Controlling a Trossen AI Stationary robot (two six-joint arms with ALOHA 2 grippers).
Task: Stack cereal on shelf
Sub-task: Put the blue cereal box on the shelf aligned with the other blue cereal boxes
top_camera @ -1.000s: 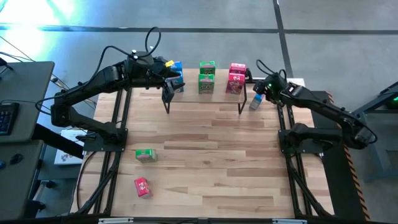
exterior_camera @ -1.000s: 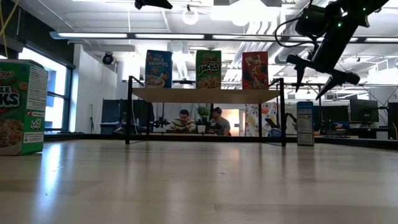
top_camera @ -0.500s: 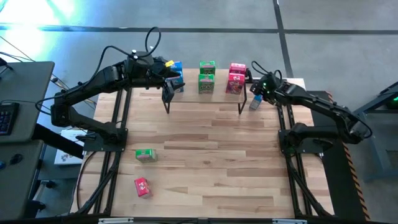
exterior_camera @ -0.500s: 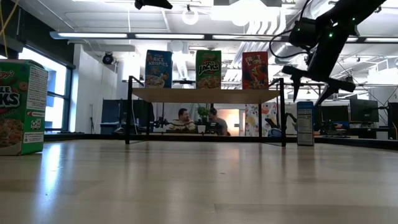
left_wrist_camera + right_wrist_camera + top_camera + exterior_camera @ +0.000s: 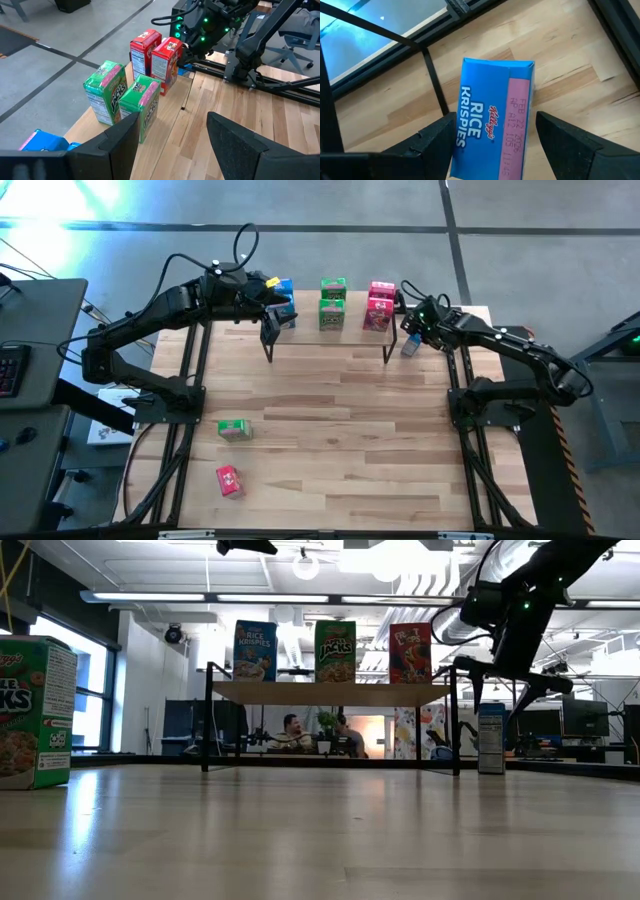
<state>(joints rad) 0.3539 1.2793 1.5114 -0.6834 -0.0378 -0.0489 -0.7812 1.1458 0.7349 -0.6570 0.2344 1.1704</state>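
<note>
A blue cereal box (image 5: 492, 117) stands upright on its bottom end on the table (image 5: 330, 410), just right of the shelf's right legs (image 5: 490, 738) (image 5: 408, 348). My right gripper (image 5: 503, 678) hangs open just above it, fingers to either side of its top, not touching. The shelf (image 5: 330, 693) carries blue (image 5: 255, 650), green (image 5: 335, 650) and red boxes (image 5: 410, 652). My left gripper (image 5: 270, 322) hovers open at the shelf's left end, near the blue boxes. A green box (image 5: 233, 429) and a red box (image 5: 229, 480) lie on the near table.
Black frame rails (image 5: 190, 390) run along both table sides. The shelf's thin black legs (image 5: 390, 345) stand close to the blue box. A large green box (image 5: 35, 710) sits right in front of the low camera. People sit in the room beyond (image 5: 295, 732).
My right gripper has come down toward the standing blue box and shifted slightly toward the table's left, staying open. The boxes and the left arm have kept still.
</note>
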